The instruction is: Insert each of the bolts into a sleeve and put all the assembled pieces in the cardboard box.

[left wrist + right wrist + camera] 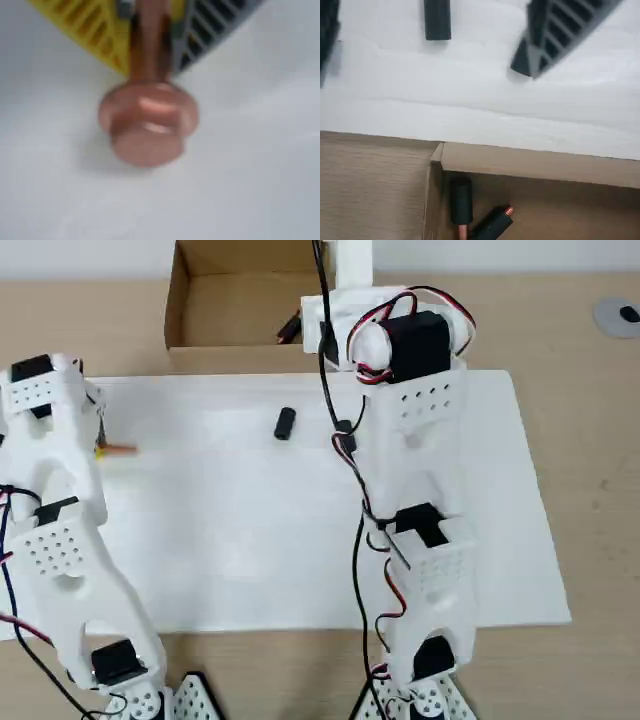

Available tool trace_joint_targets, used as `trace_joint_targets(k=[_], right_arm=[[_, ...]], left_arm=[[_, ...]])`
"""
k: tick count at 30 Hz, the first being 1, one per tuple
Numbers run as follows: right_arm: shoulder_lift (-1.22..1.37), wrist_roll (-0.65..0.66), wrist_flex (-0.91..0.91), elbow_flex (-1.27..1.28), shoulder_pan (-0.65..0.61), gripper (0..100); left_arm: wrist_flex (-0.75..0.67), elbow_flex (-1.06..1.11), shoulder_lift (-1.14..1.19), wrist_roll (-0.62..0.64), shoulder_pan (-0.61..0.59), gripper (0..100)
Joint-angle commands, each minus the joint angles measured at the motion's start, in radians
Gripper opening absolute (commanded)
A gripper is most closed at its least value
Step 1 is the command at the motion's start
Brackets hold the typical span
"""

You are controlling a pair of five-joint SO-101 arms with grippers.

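My left gripper [100, 449] is at the left edge of the white mat [250, 540], shut on a copper bolt [122, 450]. The bolt [147, 122] has its shank clamped between the yellow and grey fingers, and its flanged head points out just above the mat. A black sleeve [285, 423] lies loose on the far part of the mat. My right gripper [293, 327] hangs open at the near wall of the cardboard box [175, 300], with the sleeve [437, 19] seen past its dark finger [560, 35]. Two assembled pieces [461, 200] [492, 222] lie inside the box [535, 165].
The right arm's body and cables [350, 440] stretch over the right half of the mat. A grey round object [615, 315] sits on the wooden table at the far right. The mat's middle lies bare between the two arms.
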Motion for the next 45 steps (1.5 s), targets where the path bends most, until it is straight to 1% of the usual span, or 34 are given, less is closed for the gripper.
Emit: trace_joint_targets(k=[1, 5, 6, 10, 13, 17, 22, 26, 30, 40, 42, 45], right_arm=[[0.001, -0.011, 0.012, -0.001, 0.012, 30.3], [0.021, -0.011, 0.012, 0.001, -0.008, 30.3], [0.028, -0.011, 0.012, 0.001, -0.016, 30.3], [0.091, -0.015, 0.012, 0.002, -0.028, 30.3], [0.176, -0.068, 0.012, 0.002, -0.027, 30.3], [0.309, -0.138, 0.012, 0.001, -0.031, 30.3], [0.446, -0.144, 0.011, -0.007, -0.045, 30.3], [0.507, -0.144, 0.008, -0.007, -0.038, 30.3], [0.527, -0.144, 0.008, -0.007, -0.036, 30.3], [0.524, -0.144, -0.014, -0.007, -0.061, 30.3], [0.524, -0.146, -0.008, -0.007, -0.079, 30.3], [0.529, -0.198, 0.009, -0.002, -0.116, 30.3]], left_arm=[[0.17, -0.186, -0.021, -0.242, 0.023, 1], [0.293, -0.362, -0.021, -0.6, 0.015, 1], [0.296, -0.393, -0.022, -0.651, 0.015, 1], [0.295, -0.433, -0.077, -0.776, 0.018, 1], [0.295, -0.373, -0.159, -0.908, 0.054, 1], [0.295, -0.218, -0.262, -1.063, 0.097, 1], [0.293, -0.012, -0.375, -1.217, 0.098, 1], [0.293, 0.089, -0.461, -1.297, 0.097, 1], [0.293, 0.147, -0.539, -1.35, 0.097, 1], [0.292, 0.269, -0.769, -1.363, 0.098, 1], [0.292, 0.308, -0.82, -1.39, 0.101, 1], [0.272, 0.387, -0.905, -1.418, 0.104, 1]])
